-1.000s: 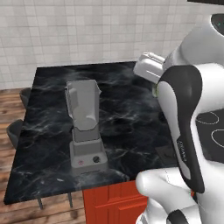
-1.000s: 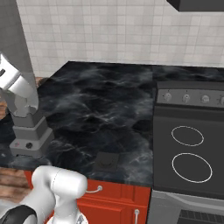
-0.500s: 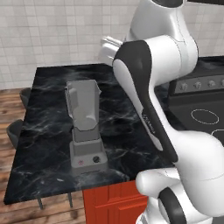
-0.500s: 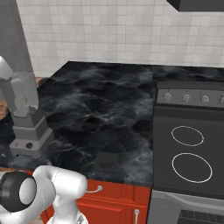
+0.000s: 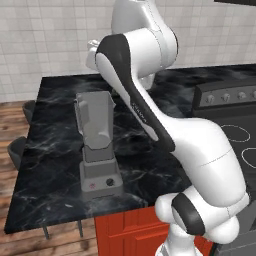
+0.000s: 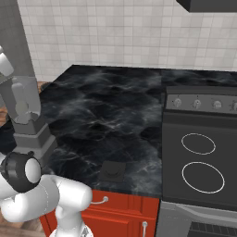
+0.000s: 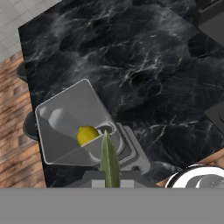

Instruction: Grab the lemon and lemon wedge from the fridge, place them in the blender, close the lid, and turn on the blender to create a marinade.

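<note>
Clamping a pale green lemon wedge (image 7: 110, 161) between closed jaws, the gripper (image 7: 110, 183) hangs above the open blender (image 7: 78, 123) on the black marble counter (image 7: 144, 65), where a yellow lemon (image 7: 87, 135) sits inside the jug; the lid (image 6: 112, 170) lies near the counter's front edge.

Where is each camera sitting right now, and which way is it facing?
Left base view: behind the arm's left, looking down at the blender on the black counter; arm fills the middle.
Right base view: behind the arm's right, facing the counter, lid and stove; arm's base lower left.
Hand view: above, looking down into the jug at a lemon.
All three share the blender.
</note>
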You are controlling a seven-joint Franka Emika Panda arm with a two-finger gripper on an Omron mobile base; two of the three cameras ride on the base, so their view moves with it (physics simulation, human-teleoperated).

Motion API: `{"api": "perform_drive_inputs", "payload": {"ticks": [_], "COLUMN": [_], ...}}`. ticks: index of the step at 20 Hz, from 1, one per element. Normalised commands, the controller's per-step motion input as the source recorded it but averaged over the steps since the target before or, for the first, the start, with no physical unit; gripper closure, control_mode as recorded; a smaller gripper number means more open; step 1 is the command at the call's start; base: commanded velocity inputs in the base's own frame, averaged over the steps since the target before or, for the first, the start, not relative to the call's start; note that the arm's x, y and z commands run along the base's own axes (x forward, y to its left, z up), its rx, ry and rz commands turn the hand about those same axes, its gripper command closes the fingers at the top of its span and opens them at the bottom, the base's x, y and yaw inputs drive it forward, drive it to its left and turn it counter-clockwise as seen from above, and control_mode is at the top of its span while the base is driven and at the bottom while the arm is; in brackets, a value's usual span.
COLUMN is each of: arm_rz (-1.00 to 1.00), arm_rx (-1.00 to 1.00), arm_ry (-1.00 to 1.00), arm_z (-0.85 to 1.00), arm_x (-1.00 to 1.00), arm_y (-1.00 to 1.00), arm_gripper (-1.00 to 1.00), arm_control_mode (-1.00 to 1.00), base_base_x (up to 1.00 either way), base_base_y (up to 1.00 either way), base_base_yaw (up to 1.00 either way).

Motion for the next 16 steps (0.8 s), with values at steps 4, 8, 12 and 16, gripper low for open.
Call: {"api": "perform_drive_inputs", "payload": {"ticks": [4, 8, 12, 16], "arm_rz": [0.0, 0.0, 0.0, 0.0], "arm_rx": [0.0, 0.0, 0.0, 0.0], "arm_ry": [0.05, 0.03, 0.03, 0.02], "arm_z": [-0.34, -0.37, -0.45, -0.48], "arm_x": [0.56, 0.51, 0.43, 0.41], "arm_y": [0.43, 0.29, 0.03, 0.0], "arm_gripper": [1.0, 1.0, 1.0, 1.0], "arm_control_mode": [-1.0, -1.0, -1.0, -1.0], "base_base_x": [0.0, 0.0, 0.0, 0.0], "base_base_y": [0.0, 0.0, 0.0, 0.0], "base_base_yaw": [0.0, 0.0, 0.0, 0.0]}}
